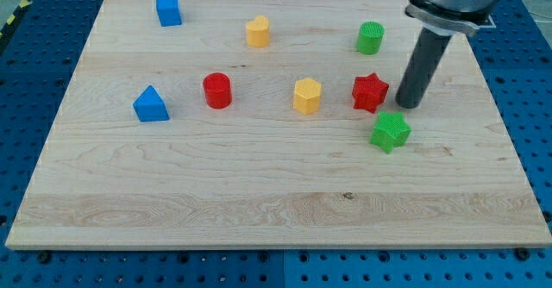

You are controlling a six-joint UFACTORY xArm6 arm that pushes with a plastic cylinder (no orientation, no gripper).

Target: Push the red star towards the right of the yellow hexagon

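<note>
The red star (369, 92) lies on the wooden board, right of centre. The yellow hexagon (307, 96) sits just to its left, with a small gap between them. My tip (407, 105) stands on the board just to the right of the red star, close to it; whether it touches the star I cannot tell. The green star (390, 131) lies just below and left of my tip.
A green cylinder (370, 38) is above the red star. A yellow heart-like block (257, 32) is at top centre. A red cylinder (217, 90), a blue triangular block (151, 104) and a blue block (168, 10) are on the left. The board's right edge (509, 141) is near.
</note>
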